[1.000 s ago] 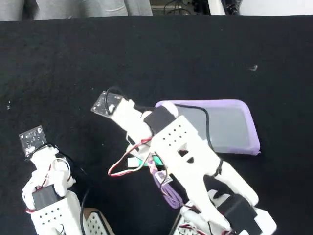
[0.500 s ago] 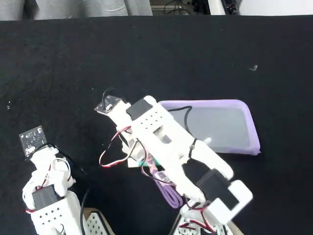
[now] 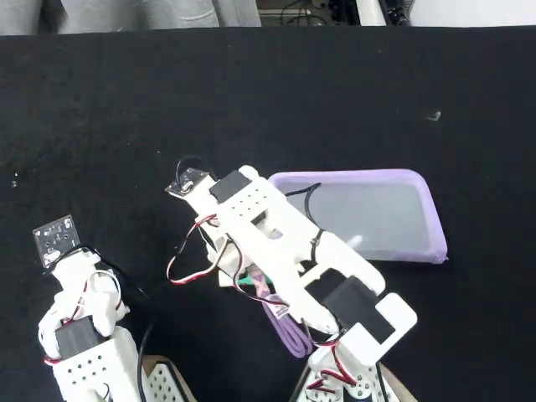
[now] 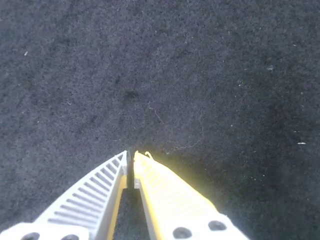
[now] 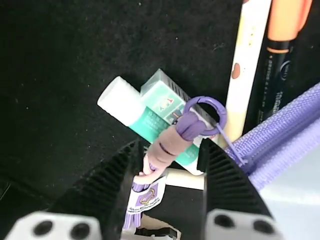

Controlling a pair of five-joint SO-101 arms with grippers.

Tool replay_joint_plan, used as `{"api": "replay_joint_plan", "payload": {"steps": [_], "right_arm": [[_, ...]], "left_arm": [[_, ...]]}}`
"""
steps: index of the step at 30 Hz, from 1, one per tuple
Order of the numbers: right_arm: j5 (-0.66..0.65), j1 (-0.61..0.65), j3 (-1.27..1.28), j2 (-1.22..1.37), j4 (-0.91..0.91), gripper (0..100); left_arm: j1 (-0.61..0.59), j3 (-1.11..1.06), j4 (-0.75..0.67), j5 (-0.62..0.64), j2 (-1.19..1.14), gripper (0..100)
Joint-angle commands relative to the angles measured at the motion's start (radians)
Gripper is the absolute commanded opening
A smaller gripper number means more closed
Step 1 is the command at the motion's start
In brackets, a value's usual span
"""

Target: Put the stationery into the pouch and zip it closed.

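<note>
A purple pouch (image 3: 377, 213) with a clear face lies flat, right of the table's middle. The right arm (image 3: 268, 230) stands over its left end. In the right wrist view my right gripper (image 5: 169, 147) is open, its black fingers on either side of the purple zipper pull cord (image 5: 172, 142) with a pink bead. Under the cord lies a green and white glue stick (image 5: 150, 107). Beside it lie a cream pen (image 5: 247, 60) and an orange highlighter (image 5: 277, 55), next to the pouch's zipper edge (image 5: 285, 145). My left gripper (image 4: 131, 156) is shut over bare cloth, at the near left.
Black cloth (image 3: 335, 92) covers the whole table. The left arm (image 3: 79, 327) stands at the near left corner. A purple strap (image 3: 289, 335) and red wires (image 3: 188, 260) hang by the right arm. A small fleck (image 3: 433, 115) lies at the far right.
The right arm has come down toward the table and its wrist has shifted slightly sideways, uncovering more of the pouch. The left arm has not moved.
</note>
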State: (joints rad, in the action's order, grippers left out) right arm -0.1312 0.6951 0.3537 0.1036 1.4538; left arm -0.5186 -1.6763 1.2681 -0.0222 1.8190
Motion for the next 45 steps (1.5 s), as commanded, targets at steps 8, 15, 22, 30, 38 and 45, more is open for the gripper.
{"api": "replay_joint_plan", "payload": {"steps": [8, 15, 22, 30, 38, 45], "right_arm": [[0.009, 0.012, -0.039, 0.077, -0.006, 16.2], [0.006, 0.006, -0.064, 0.051, 0.012, 5.1], [-0.029, 0.006, -0.171, 0.021, 0.160, 1.1], [-0.089, 0.005, -0.473, -0.042, 0.311, 1.1], [-0.091, -0.021, -0.776, -0.048, 0.305, 1.1], [-0.091, -0.187, -1.078, 0.028, 0.304, 1.1]], "left_arm": [[-0.007, -0.024, 0.005, 0.009, 0.002, 3], [-0.007, -0.024, 0.005, 0.009, 0.002, 3], [-0.007, -0.024, 0.005, 0.009, 0.002, 3], [-0.007, -0.024, 0.005, 0.009, 0.002, 3], [-0.007, -0.024, 0.005, 0.009, 0.002, 3], [-0.007, -0.024, 0.005, 0.009, 0.002, 3]]}}
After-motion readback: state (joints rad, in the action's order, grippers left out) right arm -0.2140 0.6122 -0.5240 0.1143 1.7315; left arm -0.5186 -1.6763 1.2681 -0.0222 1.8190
